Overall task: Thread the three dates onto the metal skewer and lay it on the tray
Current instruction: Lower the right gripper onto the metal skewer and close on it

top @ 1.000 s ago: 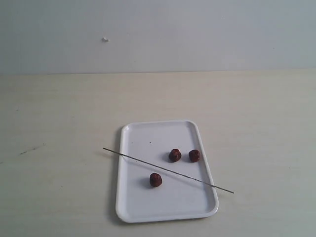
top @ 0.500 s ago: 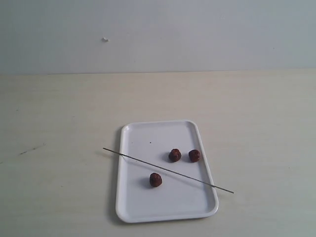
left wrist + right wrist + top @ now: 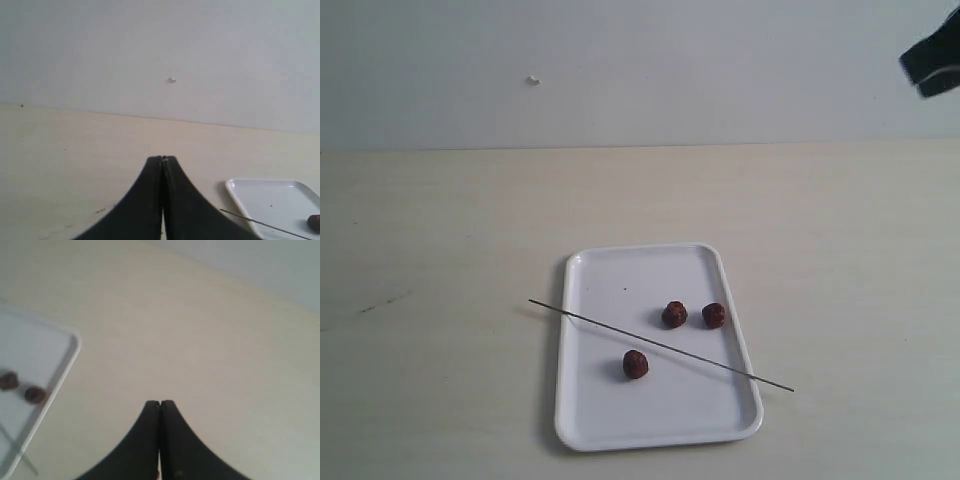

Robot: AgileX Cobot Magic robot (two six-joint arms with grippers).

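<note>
1. The pale wooden table [image 3: 440, 250] fills the lower two thirds of the exterior view, and a plain grey-white wall [image 3: 670, 70] fills the top third.
2. The white tray [image 3: 620, 262] lies flat on the table in the lower centre of the frame, its long sides running from top to bottom.
3. A black part of the right arm [image 3: 932, 58] shows at the upper right edge of the frame, in front of the wall and well apart from the tray.
4. The left gripper [image 3: 162, 159] appears only in its own wrist view. Its two black jaws are pressed together with nothing between them, above bare table, with the tray's corner off to one side.
5. The right gripper [image 3: 160, 402] has its jaws pressed together on nothing too, over bare table beside the tray's rim.
6. The metal skewer [image 3: 660, 344] lies slanted across the tray from upper left to lower right, each end reaching past a long rim.
7. All three fruits lie loose on the tray, none threaded. A pair of dates [image 3: 674, 314] lies side by side just above the skewer at the centre right, the right-hand date [image 3: 714, 315] near the rim. The single date [image 3: 635, 364] lies just below the skewer, lower and to the left.
8. A tiny white speck [image 3: 533, 80] marks the wall at the upper left.
</note>
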